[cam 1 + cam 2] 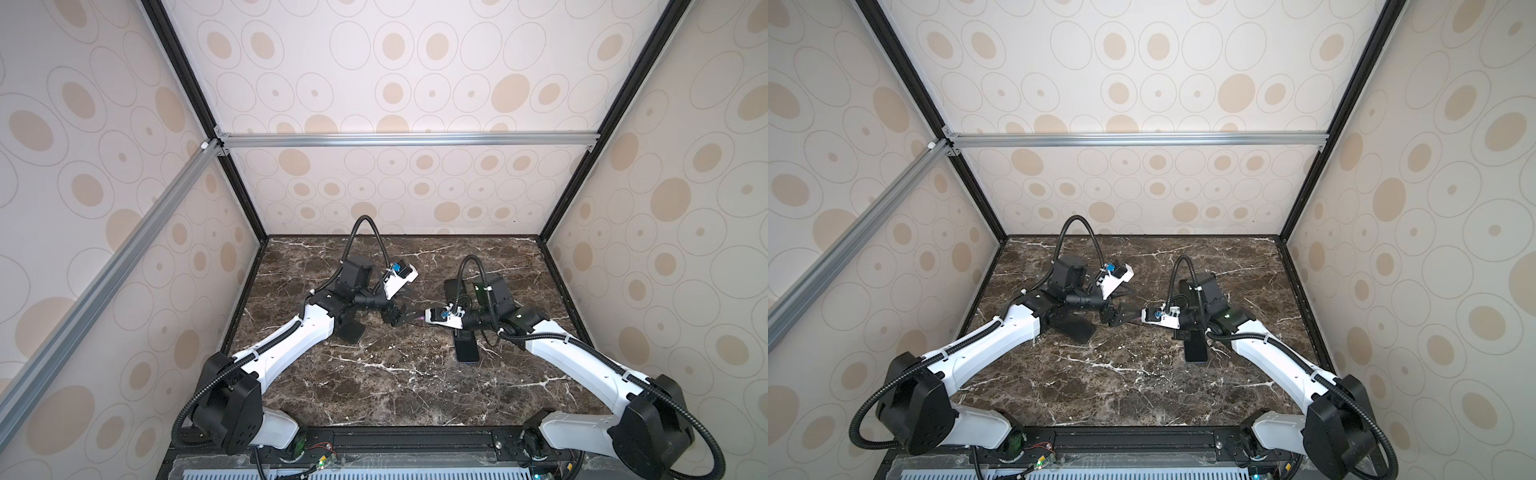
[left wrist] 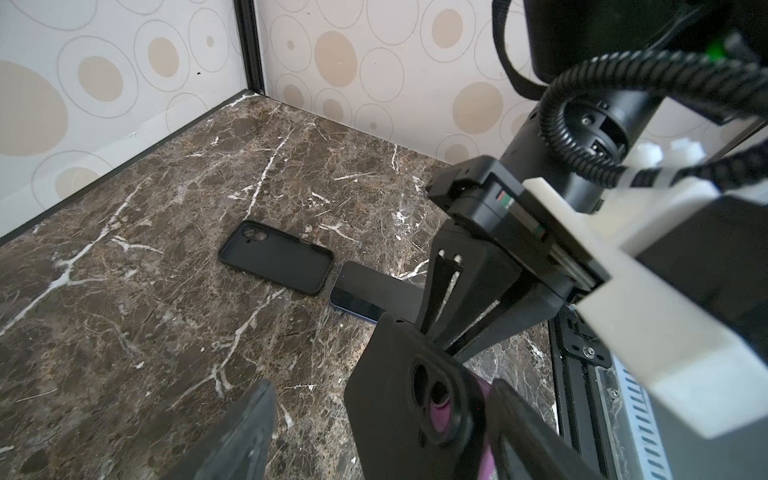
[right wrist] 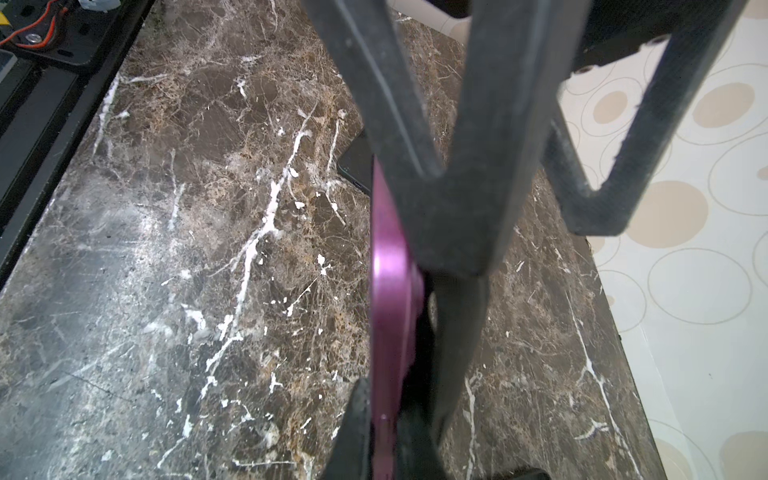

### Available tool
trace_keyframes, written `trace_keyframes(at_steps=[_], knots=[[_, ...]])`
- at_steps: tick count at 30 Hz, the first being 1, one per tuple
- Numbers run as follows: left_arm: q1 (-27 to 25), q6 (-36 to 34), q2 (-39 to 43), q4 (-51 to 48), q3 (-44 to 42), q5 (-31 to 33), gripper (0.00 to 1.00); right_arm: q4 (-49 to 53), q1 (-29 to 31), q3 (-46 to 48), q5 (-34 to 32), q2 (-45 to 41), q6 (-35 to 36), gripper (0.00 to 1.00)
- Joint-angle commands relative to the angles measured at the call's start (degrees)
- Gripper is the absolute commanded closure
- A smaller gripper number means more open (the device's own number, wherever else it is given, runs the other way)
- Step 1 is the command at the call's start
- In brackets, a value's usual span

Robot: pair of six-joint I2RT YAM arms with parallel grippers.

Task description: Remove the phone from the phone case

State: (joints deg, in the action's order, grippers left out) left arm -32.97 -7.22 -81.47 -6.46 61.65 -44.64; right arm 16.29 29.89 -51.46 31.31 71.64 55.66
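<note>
A purple phone (image 3: 390, 286) in a black phone case (image 2: 399, 399) is held up over the table between both arms. My right gripper (image 3: 386, 449) is shut on one end of the phone, whose bare purple edge shows beside the case. In the left wrist view the case's camera hole shows purple through it. My left gripper (image 2: 374, 415) stands open around the other end of the case, one finger (image 2: 523, 432) close against it and the other finger (image 2: 241, 436) well apart. In both top views the grippers meet mid-table, left (image 1: 404, 318) and right (image 1: 420, 318).
An empty black case (image 2: 276, 262) and a dark phone (image 2: 365, 291) lie flat on the marble table (image 1: 395, 386) under the right arm. Another flat black item (image 1: 351, 330) lies under the left arm. Patterned walls close in three sides.
</note>
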Motion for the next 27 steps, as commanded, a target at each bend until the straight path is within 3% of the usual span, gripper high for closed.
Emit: trace_keyframes(at_steps=[1, 10, 27], knots=[[-0.94, -2.87, -0.57, -2.31, 2.34, 0.57, 0.22, -1.44, 0.5, -1.43, 1.82, -0.35, 1.57, 1.0], [-1.46, -4.93, -2.53, -6.66, 3.69, 4.8, 0.36, -3.4, 0.56, -0.46, 1.22, -1.36, 1.56, 1.0], [-1.88, -9.2, -5.97, -13.71, 5.38, 12.04, 0.45, -4.88, 0.94, 0.48, 0.2, -3.25, 2.09, 1.0]])
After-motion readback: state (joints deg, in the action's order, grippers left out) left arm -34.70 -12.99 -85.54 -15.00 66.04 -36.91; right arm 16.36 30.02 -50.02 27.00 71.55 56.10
